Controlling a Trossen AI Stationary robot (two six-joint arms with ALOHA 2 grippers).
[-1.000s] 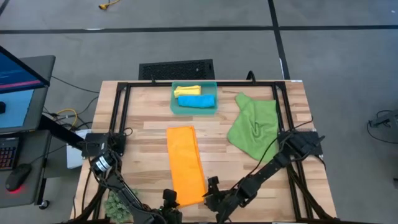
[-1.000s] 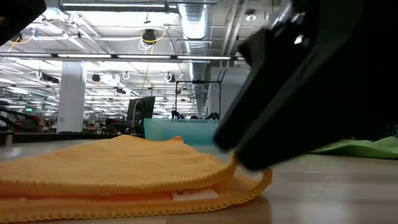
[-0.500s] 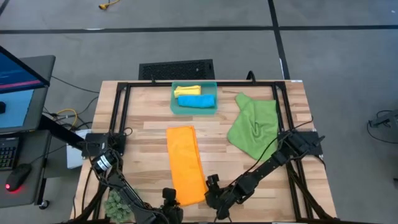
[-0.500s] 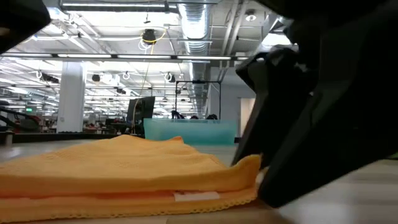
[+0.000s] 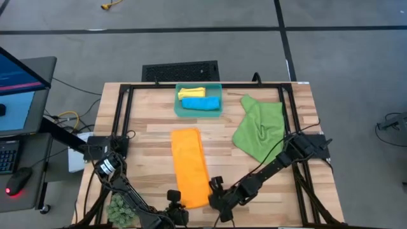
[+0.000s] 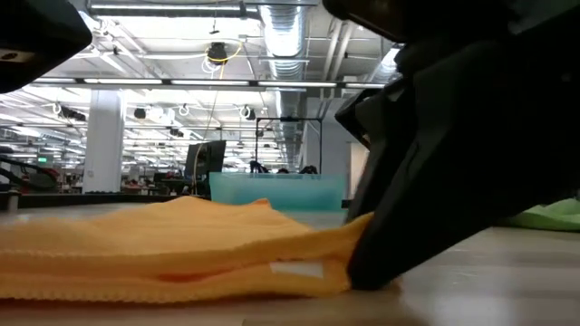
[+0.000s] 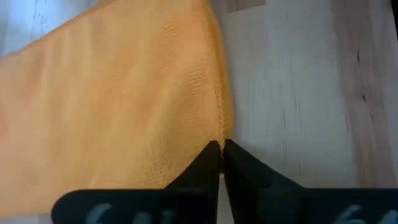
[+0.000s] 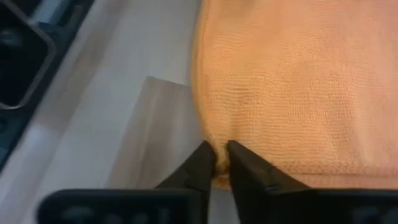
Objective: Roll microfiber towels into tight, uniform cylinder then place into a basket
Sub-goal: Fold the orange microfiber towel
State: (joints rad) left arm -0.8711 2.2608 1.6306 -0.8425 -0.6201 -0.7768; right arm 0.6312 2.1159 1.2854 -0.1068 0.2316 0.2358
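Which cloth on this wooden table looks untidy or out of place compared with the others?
The green microfiber towel lies crumpled and askew near the table's right edge, unfolded. The folded orange microfiber towel lies flat in a neat strip, and the yellow and blue rolls sit inside the translucent teal basket.

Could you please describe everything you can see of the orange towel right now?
The orange towel is a soft, finely knit cloth folded into a long, layered strip, lying flat on the wooden table. At its near end, the left tool and the right tool each pinch a corner of its edge.
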